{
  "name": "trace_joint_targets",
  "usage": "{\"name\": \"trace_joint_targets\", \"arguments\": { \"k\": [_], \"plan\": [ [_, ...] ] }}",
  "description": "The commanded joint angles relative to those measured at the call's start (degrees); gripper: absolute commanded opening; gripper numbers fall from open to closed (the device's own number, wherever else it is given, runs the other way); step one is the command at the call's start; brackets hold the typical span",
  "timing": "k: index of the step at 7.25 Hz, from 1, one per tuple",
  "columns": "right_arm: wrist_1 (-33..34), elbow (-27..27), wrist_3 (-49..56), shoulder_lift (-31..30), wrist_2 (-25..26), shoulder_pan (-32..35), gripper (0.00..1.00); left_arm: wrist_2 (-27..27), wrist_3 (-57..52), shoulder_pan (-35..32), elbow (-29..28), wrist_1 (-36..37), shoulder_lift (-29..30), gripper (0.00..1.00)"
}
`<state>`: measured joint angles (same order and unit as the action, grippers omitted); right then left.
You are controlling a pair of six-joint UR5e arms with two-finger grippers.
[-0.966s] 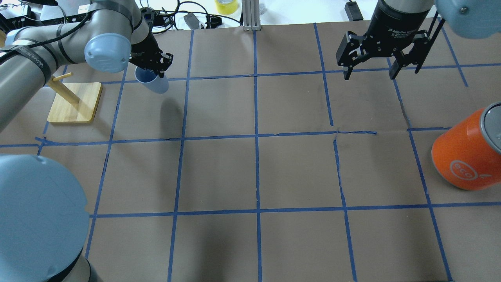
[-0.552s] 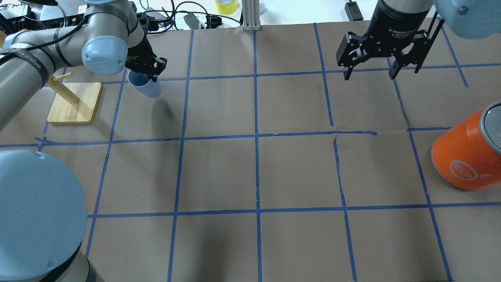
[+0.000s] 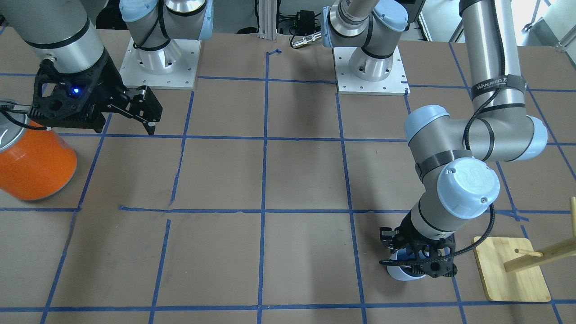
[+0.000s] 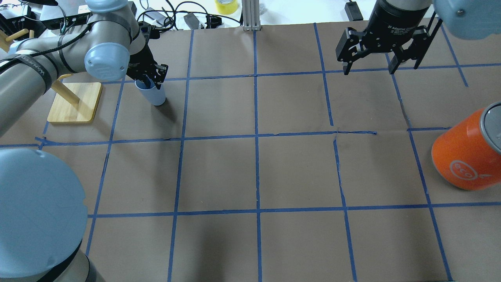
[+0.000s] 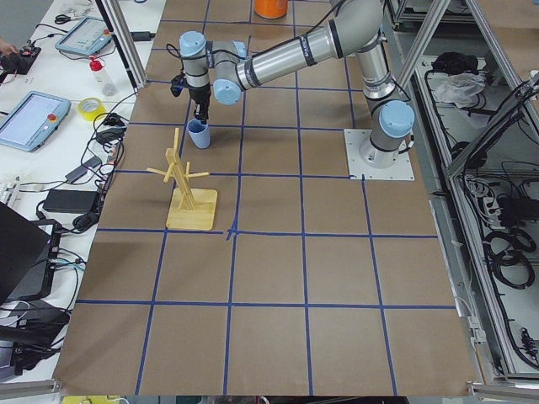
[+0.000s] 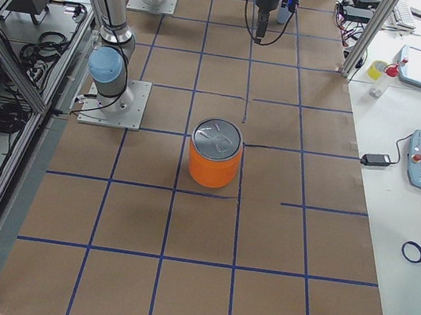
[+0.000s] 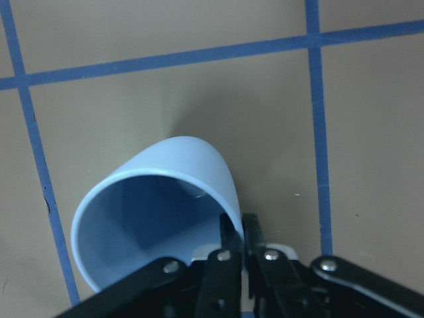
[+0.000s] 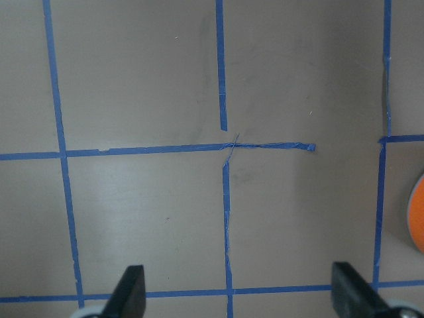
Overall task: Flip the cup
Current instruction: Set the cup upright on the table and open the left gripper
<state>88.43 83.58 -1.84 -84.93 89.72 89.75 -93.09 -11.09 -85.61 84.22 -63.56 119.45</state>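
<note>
My left gripper [image 7: 240, 232] is clamped on the cup [image 7: 189, 175]: one finger inside the mouth, the other outside, pinching the wall at the rim. In the wrist view the bluish interior faces the camera, so the mouth is up and the cup leans a little away from upright. In the overhead view it sits in the upper left of the frame, just right of a blue tape line, with its shadow tight against the base. I judge the base is on the bench [image 4: 297, 168] or just above it; I cannot tell which. The wooden peg stand [image 4: 74, 102] is near it, further left and not touching.

My right gripper [image 4: 368, 70] hangs at the upper right with its fingers wide apart and nothing between them. The orange can [image 4: 465, 156] stands at the right edge, well apart from the cup.

As I read it, the flip is essentially done. What is left is to settle the cup flat, release and back away.
</note>
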Motion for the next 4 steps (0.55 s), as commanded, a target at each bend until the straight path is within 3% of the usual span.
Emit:
{"name": "trace_joint_targets", "arguments": {
  "k": [1,4],
  "plan": [
    [-0.10,0.01,-0.27,-0.06,-0.16,0.08,1.00,0.63,0.10,-1.22,-0.72,-0.69,-2.62,1.00],
    [0.16,0.01,-0.53,0.02,-0.16,0.08,1.00,2.03,1.15,-5.88,-1.25,-7.77,-13.59,1.00]
  ]
}}
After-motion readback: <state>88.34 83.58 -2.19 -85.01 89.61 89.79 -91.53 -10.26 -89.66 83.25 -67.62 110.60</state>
